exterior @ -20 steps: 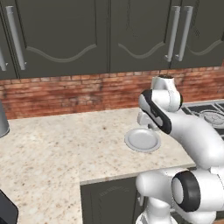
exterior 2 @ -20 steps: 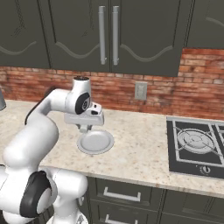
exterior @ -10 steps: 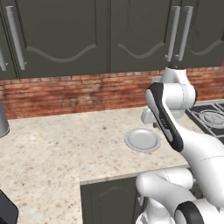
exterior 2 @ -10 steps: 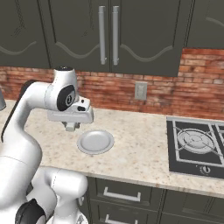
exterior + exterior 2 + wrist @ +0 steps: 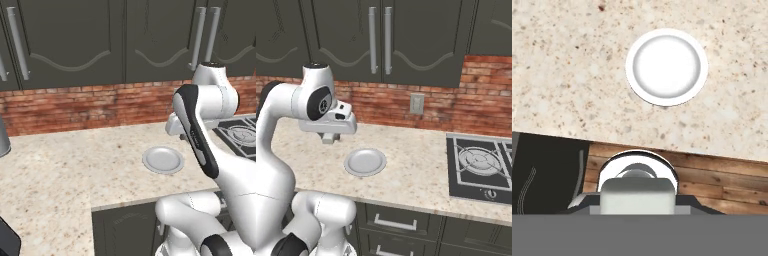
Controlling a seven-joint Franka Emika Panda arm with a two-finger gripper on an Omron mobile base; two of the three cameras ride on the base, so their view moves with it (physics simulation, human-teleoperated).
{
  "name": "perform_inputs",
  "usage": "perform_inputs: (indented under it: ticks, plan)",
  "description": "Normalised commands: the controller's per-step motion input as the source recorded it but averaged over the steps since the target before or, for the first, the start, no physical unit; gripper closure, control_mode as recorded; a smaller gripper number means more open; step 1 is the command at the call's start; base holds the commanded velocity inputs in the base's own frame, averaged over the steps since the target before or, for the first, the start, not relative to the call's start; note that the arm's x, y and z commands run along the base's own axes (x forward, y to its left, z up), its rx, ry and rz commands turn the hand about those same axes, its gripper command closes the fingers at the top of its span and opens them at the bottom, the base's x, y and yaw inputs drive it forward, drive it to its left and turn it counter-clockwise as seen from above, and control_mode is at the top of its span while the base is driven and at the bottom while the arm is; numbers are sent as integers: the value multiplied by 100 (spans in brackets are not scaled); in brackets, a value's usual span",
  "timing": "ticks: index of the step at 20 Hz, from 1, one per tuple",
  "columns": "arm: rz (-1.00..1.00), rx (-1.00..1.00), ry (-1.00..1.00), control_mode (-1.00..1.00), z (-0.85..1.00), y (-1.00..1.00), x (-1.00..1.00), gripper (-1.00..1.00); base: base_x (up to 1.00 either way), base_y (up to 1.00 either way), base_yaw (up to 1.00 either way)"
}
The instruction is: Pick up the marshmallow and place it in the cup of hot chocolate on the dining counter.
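I see the white arm folded high over the beige speckled stone counter (image 5: 75, 170) below the dark wall cabinets (image 5: 406, 35), its upper link leaning in from the front edge and the wrist bent so the hand points straight down. The gripper (image 5: 330, 138) hangs above the counter, off to one side of the round grey plate (image 5: 365, 162) and well clear of its surface, touching neither. In the hand view the jaws are well apart around a wide white soft-looking block, the marshmallow (image 5: 637, 196), which sits squarely between the two dark tips. Beyond it I look down on the plate, which lies near the front edge of the counter with nothing on it. A black gas hob (image 5: 481, 165) is set into the counter towards its right end, below the red brick wall (image 5: 75, 107).
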Motion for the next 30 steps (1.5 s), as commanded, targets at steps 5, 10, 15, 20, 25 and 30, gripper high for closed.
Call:
perform_inputs:
  ticks: [5,10,15,20,25,30]
  plan:
    - [-2,0,-3,-100,12,0,-22,100,0,0,0]
    - [0,0,0,-100,0,0,0,100,0,0,0]
    - [0,0,0,-100,0,0,-1,100,0,0,0]
    - [0,0,0,100,0,0,0,100,-39,-3,-9]
    - [0,0,0,100,0,0,0,100,-47,-20,-36]
    - [0,0,0,100,0,0,0,100,-14,-47,-63]
